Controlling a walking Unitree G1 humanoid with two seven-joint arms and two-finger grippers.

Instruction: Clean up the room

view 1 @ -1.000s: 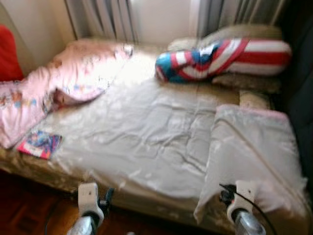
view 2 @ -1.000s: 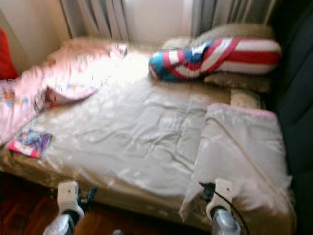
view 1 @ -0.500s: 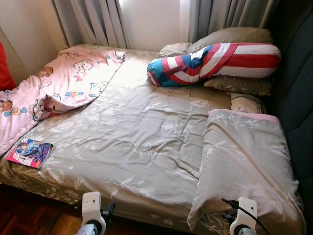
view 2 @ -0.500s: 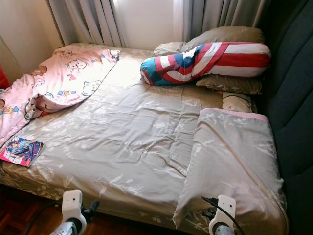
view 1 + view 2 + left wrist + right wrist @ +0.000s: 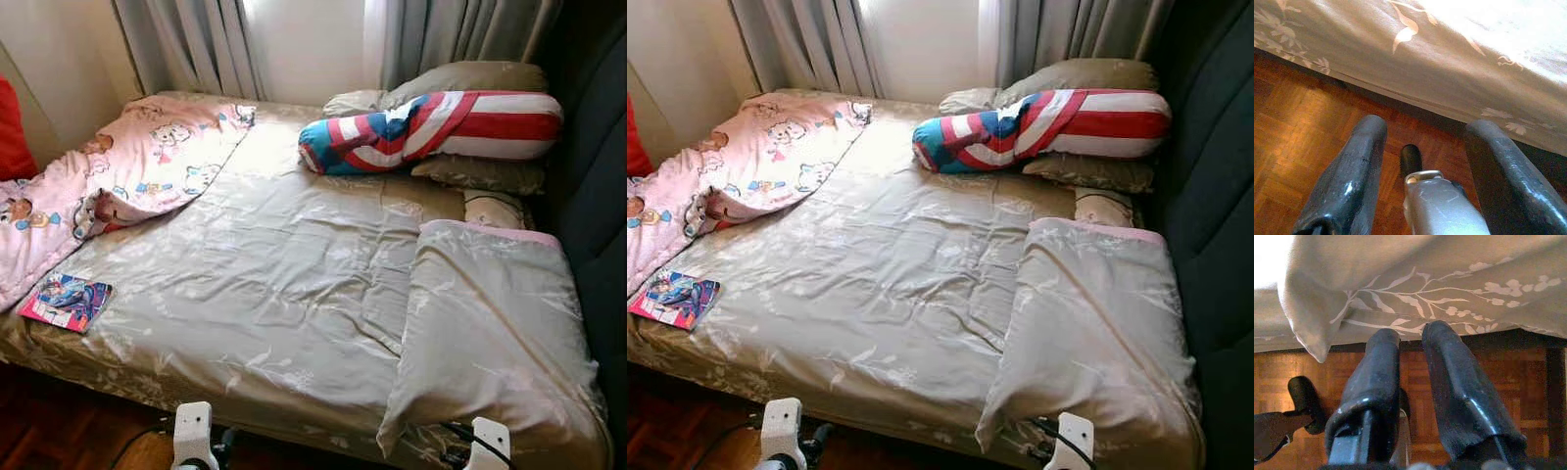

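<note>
Plainly, the tidying has barely begun: the bed (image 5: 294,294) carries everything that needs sorting, and neither arm has taken hold of anything. A comic book (image 5: 66,301) lies at the near left edge of the mattress, just beside the rumpled pink blanket (image 5: 118,181), which trails from the far left corner down over the left side. At the far right a striped bolster (image 5: 436,127) rests on a stack of beige pillows (image 5: 470,83), and a large folded grey blanket (image 5: 495,333) lies along the right side, its near corner hanging over the bed's edge. The left gripper (image 5: 1425,171) hangs low in front of the bed's near edge above the wooden floor (image 5: 1298,127), its fingers (image 5: 1352,171) spread wide and empty. The right gripper (image 5: 1410,377) sits below the overhanging corner of the grey blanket, its fingers nearly together with only a thin gap and nothing between them. By my reckoning the book wants removing, the blanket folding, and the pillows straightening, so all the work remains.
</note>
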